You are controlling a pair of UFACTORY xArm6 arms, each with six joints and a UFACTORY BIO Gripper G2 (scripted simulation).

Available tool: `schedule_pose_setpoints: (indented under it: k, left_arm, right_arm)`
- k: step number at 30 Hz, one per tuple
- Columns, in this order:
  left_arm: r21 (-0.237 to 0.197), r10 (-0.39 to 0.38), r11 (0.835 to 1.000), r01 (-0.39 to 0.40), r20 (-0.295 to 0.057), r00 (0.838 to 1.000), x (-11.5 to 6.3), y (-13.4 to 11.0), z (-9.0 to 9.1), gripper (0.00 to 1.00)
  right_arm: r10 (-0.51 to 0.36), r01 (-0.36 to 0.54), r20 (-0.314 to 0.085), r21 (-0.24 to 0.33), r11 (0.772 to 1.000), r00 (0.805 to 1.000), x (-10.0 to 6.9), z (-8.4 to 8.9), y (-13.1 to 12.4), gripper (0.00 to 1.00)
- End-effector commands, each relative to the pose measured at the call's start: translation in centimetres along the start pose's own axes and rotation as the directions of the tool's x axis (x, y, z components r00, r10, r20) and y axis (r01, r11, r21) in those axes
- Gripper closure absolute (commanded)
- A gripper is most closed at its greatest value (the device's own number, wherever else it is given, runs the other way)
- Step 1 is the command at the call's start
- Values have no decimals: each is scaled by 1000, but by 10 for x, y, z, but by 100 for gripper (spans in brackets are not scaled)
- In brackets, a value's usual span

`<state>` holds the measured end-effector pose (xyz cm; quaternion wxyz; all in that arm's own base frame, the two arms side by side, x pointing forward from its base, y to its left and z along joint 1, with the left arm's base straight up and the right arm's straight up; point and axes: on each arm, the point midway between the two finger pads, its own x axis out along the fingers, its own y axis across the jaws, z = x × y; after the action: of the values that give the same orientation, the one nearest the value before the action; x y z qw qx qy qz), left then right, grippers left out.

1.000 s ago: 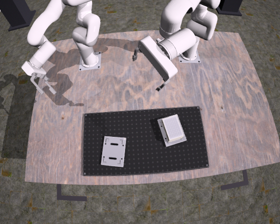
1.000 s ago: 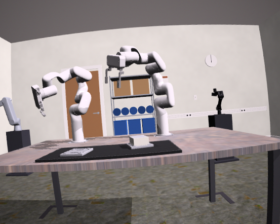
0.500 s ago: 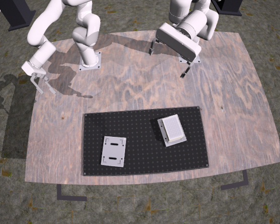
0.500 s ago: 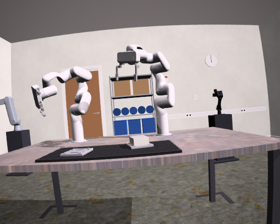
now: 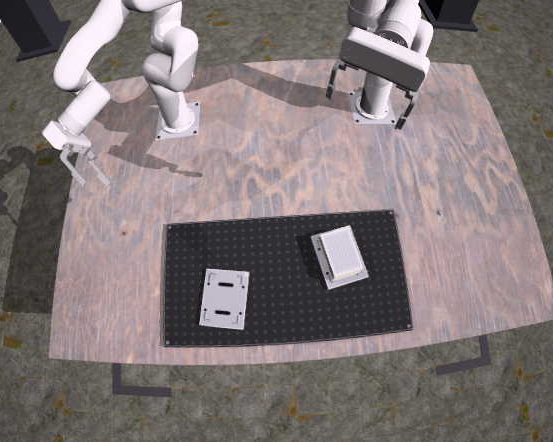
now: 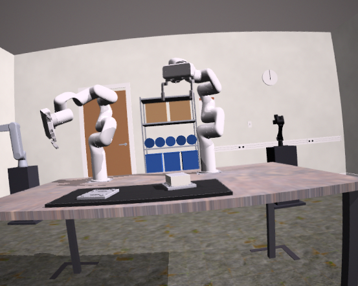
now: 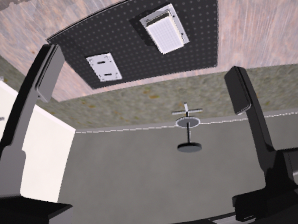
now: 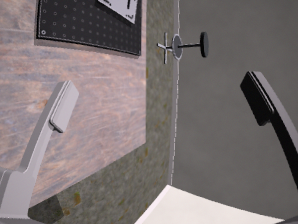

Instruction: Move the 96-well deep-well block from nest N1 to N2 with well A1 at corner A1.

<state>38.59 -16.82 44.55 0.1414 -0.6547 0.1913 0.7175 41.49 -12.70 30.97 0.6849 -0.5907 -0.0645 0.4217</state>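
The white deep-well block sits on nest N1. Its cut-off corner is too small to make out. Nest N2 is a bare grey plate with two dark slots and corner locators; part of it shows in the right wrist view. My left gripper is open and empty, high up near its own arm's base, well away from the block. My right gripper is open and empty, high at the table's side, away from both nests.
Both nests stand on a black perforated board. It lies on the wooden table. N1 is turned at an angle relative to N2, with a wide gap between them. The two arms stand apart from each other.
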Motion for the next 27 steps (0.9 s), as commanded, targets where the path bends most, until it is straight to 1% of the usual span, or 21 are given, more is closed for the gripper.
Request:
schedule_pose_setpoints:
  k: [1, 6, 11, 13, 20, 27]
  left_arm:
    - [-59, -23, 998, 22, -22, 999, -4, -14, 22, 0]
    - [-116, -44, 992, 40, -38, 998, -6, -27, 41, 0]
    - [-160, -61, 986, 53, -50, 997, -6, -37, 56, 0]
    - [-160, -61, 986, 53, -50, 997, -6, -37, 56, 0]
    - [-204, -78, 977, 64, -61, 995, -6, -47, 71, 0]
    - [-226, -86, 972, 69, -67, 994, -6, -51, 78, 0]
  right_arm:
    - [-1, 1, -1, -3, 1000, 1000, -1, 0, -2, 0]
    - [-1, 1, -1, -3, 1000, 1000, -1, 0, -2, 0]
    - [-1, 1, -1, -3, 1000, 1000, -1, 0, -2, 0]
    - [-1, 1, -1, -3, 1000, 1000, -1, 0, -2, 0]
    - [-1, 1, -1, -3, 1000, 1000, -1, 0, -2, 0]
    - [-1, 1, -1, -3, 1000, 1000, -1, 0, -2, 0]
